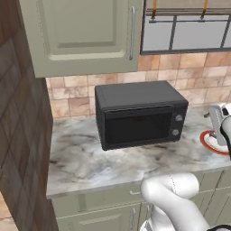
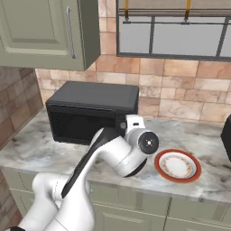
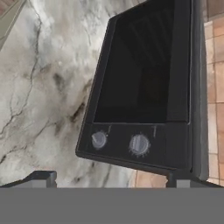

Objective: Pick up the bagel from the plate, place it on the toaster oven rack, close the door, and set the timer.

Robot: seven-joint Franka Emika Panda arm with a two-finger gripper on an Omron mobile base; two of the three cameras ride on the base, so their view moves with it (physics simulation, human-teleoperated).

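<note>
The black toaster oven (image 1: 140,113) stands on the marble counter with its dark glass door (image 1: 137,127) shut. The rack and the bagel are hidden from view. The white plate with a red-orange rim (image 2: 177,166) lies bare to the right of the oven. My hand hovers in front of the oven's right end, facing the control panel. In the hand view the door (image 3: 140,70) and two grey knobs (image 3: 139,144) sit close ahead. My gripper (image 3: 110,178) is open, its fingertips (image 3: 43,177) wide apart with nothing between them.
A green wall cabinet (image 1: 81,31) hangs above the oven, and a window (image 2: 176,31) sits over the tiled backsplash. A brick-patterned wall (image 1: 20,135) bounds the counter on the left. A dark object (image 2: 227,135) stands at the counter's far right.
</note>
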